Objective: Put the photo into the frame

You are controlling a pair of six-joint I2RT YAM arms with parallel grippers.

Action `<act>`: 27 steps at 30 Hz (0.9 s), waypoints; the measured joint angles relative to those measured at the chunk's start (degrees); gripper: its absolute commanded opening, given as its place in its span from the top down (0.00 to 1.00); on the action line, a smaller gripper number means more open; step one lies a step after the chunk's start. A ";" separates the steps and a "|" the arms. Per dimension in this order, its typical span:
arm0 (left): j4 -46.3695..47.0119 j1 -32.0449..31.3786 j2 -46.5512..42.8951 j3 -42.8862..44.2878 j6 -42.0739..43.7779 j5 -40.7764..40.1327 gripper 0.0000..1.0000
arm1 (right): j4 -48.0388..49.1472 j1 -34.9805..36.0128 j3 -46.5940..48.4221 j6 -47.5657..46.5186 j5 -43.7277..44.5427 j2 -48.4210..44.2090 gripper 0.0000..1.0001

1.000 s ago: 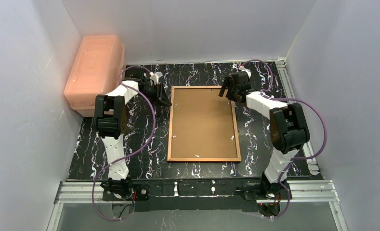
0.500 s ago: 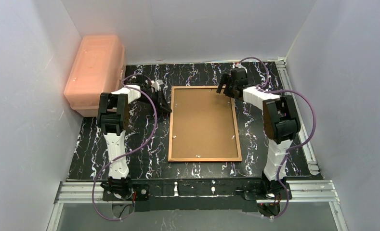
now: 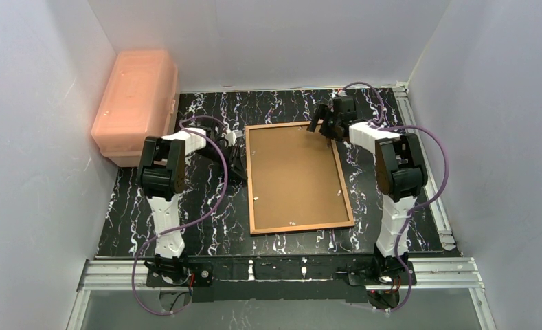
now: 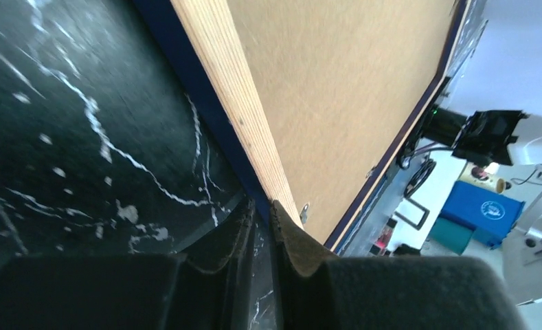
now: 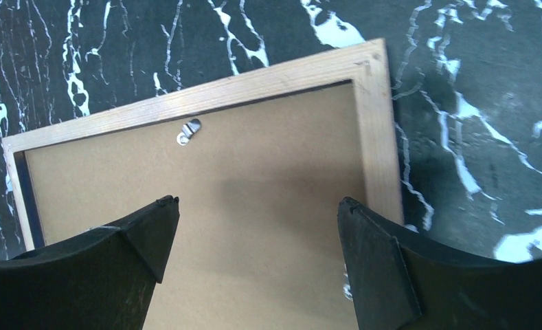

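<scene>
The big brown-backed rectangular picture frame point(image 3: 299, 175) lies back up, long side running far to near (near end slanting right). Left gripper point(image 4: 263, 206) presses against its edge; right gripper point(image 5: 255, 203) spread wide.

You have a black, white-veined table point(image 3: 281, 106) boxed in by white walls point(image 3: 288, 41), a salmon-pink lidded plastic box point(image 3: 136, 103) at its far-left corner against the wall, aluminium rails point(image 3: 446, 267) along the near and right edges, and a brown-backed picture frame lying mid-table.
</scene>
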 measured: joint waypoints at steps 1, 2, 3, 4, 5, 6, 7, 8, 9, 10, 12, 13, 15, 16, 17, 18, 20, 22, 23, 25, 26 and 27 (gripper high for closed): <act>-2.08 -0.11 -0.31 0.13 1.90 -0.63 0.84 | 0.02 -0.46 -0.42 0.00 -0.39 -0.33 0.06; -3.89 -0.24 -0.61 0.37 3.50 -1.07 0.80 | 0.15 -0.92 -0.87 0.00 -0.57 -0.79 0.06; -7.15 -0.28 -0.85 1.36 5.84 -1.81 0.75 | 0.37 -1.79 -1.86 0.26 -1.25 -1.73 0.06; -9.51 -0.24 -1.11 2.47 7.67 -2.40 0.71 | 0.39 -2.60 -2.45 0.31 -1.73 -2.75 0.06; -12.26 -0.13 -1.27 4.28 9.49 -3.32 0.67 | 0.46 -3.34 -2.80 0.26 -1.81 -3.72 0.06; -14.12 -0.07 -1.36 6.05 10.80 -4.09 0.63 | 0.55 -4.00 -2.91 0.24 -1.79 -4.42 0.06; -16.33 0.04 -1.38 8.79 12.22 -5.05 0.60 | 0.83 -4.76 -2.91 0.24 -1.77 -5.05 0.06; -17.79 0.11 -1.38 11.52 13.46 -5.92 0.57 | 1.42 -5.38 -2.89 0.24 -1.66 -5.51 0.06; -18.99 0.13 -1.38 14.38 14.49 -6.80 0.55 | 2.03 -5.99 -2.84 0.24 -1.57 -5.68 0.06; -19.93 0.13 -1.36 17.20 15.30 -7.54 0.54 | 2.32 -6.56 -2.58 0.22 -1.36 -5.66 0.06; -21.24 0.20 -0.98 22.58 16.33 -8.92 0.53 | 2.32 -7.10 -1.90 0.22 -1.36 -4.74 0.06; -21.62 0.24 -0.59 24.61 16.65 -9.42 0.52 | 2.34 -7.15 -1.18 0.24 -1.57 -3.78 0.05; -22.38 0.31 1.36 29.88 17.25 -10.27 0.52 | 2.32 -7.06 0.74 0.35 -2.47 -1.09 0.05; -22.40 0.31 2.69 32.02 17.42 -10.62 0.52 | 2.27 -6.93 1.95 0.50 -2.93 0.57 0.05; -22.38 0.31 3.98 33.64 17.55 -10.93 0.51 | 2.27 -6.84 2.95 0.68 -3.48 1.99 0.05; -22.38 0.31 5.25 34.69 17.66 -11.17 0.50 | 2.29 -6.75 4.20 0.98 -4.15 3.96 0.06; -22.56 0.39 7.23 35.10 17.77 -11.63 0.48 | 3.52 -6.75 5.16 1.51 -5.62 6.03 0.06; -23.32 0.55 9.09 35.04 17.90 -12.09 0.46 | 3.85 -6.67 6.49 2.21 -7.04 6.67 0.06; -23.69 0.68 9.70 34.97 17.92 -12.28 0.45 | 4.04 -6.47 6.91 2.67 -7.89 7.13 0.06; -24.17 0.90 10.51 34.95 17.90 -12.50 0.43 | 4.76 -6.38 8.26 3.28 -9.33 8.61 0.06; -24.28 1.11 10.56 34.95 17.86 -12.66 0.41 | 5.70 -6.27 8.83 3.76 -10.23 9.44 0.06; -24.30 1.38 10.56 34.97 17.70 -12.66 0.41 | 6.49 -6.08 9.51 4.07 -11.19 10.16 0.06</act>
